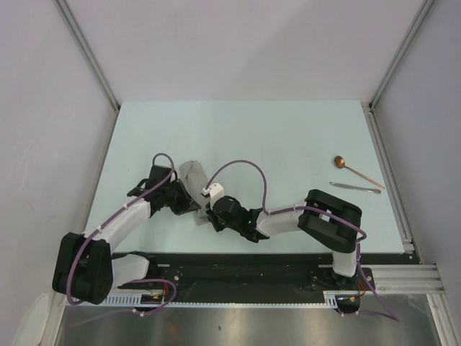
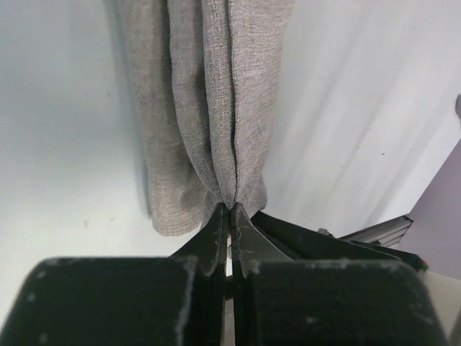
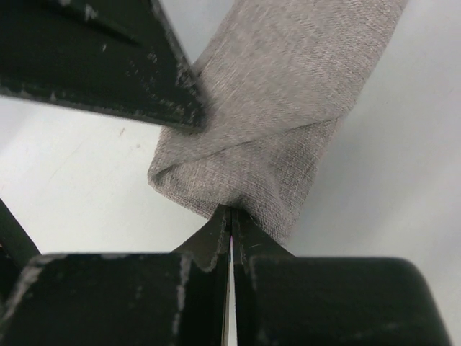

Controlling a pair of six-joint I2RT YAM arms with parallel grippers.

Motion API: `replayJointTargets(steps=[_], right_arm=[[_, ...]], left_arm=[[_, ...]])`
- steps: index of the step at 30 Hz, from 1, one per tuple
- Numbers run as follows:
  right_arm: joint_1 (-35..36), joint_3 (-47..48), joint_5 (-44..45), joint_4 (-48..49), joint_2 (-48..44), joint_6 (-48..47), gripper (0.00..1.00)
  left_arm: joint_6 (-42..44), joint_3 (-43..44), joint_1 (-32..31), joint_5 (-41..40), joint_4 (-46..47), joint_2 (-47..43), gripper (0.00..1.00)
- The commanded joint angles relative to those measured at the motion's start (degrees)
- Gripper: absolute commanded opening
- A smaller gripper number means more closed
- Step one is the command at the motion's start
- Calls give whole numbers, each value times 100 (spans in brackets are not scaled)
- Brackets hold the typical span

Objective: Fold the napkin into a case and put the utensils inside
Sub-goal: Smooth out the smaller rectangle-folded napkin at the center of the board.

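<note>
I am pinching the napkin in two spots.
My left gripper is squeezing a bunched edge tight at its fingertips, and my right gripper is squeezing a folded corner the same way. The spoon and the thin silvery piece are lying well away from both sets of fingers.

We see the napkin bunched into a narrow grey-beige strip mid-table. The copper spoon and silvery utensil lie far right.
</note>
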Motion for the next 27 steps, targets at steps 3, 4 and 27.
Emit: replayJointTargets(steps=[3, 4, 27], right_arm=[[43, -201, 319, -464, 120, 103, 0], [35, -201, 311, -465, 120, 112, 0], [-686, 431, -2853, -799, -787, 349, 0]], left_arm=[[235, -512, 53, -316, -10, -248, 0], [244, -573, 53, -334, 34, -257, 0], [358, -697, 61, -624, 439, 252, 0]])
